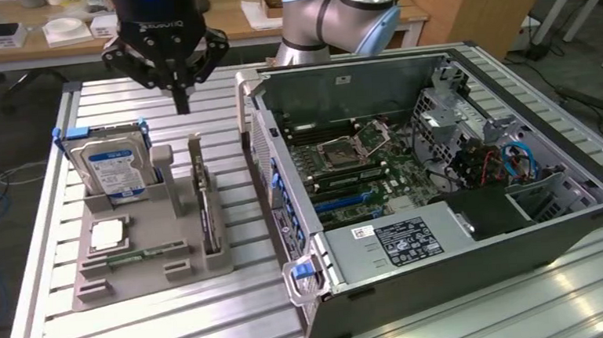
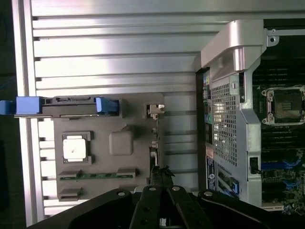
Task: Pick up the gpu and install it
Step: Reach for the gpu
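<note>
Standing on edge in a slot of the grey moulded plastic holder (image 1: 163, 224) (image 2: 121, 143) is the gpu (image 1: 207, 202) (image 2: 154, 143), a thin flat circuit card that shows as a dark strip with a silver metal bracket at one end. It is untouched.

The black matte gripper (image 1: 182, 104) (image 2: 160, 174) hangs above the card's far end, its tapered fingers pressed together on nothing.

A boxy silver hard drive with a blue label (image 1: 118, 168) sits upright in the same holder, and a square metal-capped processor chip (image 1: 108, 234) lies flat there.

The ribbed aluminium table (image 1: 185, 321) also carries the open black steel computer case (image 1: 445, 286), just beside the holder.
</note>
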`<state>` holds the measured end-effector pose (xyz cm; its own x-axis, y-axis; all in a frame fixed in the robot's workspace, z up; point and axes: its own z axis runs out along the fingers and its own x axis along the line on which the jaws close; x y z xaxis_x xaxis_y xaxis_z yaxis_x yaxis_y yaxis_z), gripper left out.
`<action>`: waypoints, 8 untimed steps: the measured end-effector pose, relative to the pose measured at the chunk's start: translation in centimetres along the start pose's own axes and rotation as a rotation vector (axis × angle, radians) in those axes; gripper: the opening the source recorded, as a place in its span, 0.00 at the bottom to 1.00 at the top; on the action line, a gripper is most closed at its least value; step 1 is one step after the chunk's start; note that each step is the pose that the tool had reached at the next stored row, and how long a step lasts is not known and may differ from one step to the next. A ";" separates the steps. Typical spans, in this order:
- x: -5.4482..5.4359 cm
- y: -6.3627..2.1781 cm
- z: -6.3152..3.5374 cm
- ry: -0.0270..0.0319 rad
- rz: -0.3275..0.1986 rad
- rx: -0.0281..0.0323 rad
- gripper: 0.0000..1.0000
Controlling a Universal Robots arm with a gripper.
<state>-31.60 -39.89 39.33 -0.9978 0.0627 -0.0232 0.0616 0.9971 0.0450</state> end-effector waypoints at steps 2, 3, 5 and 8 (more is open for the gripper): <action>0.6 -0.04 -0.01 -0.0001 0.000 -0.0001 0.10; 0.8 -0.04 -0.02 0.0000 0.000 0.0000 0.10; 0.9 -0.05 -0.02 -0.0001 0.000 -0.0001 0.10; 0.9 -0.05 -0.02 0.0000 0.000 -0.0001 0.10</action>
<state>-32.49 -39.89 39.33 -0.9978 0.0624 -0.0233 0.0613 0.9971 0.0451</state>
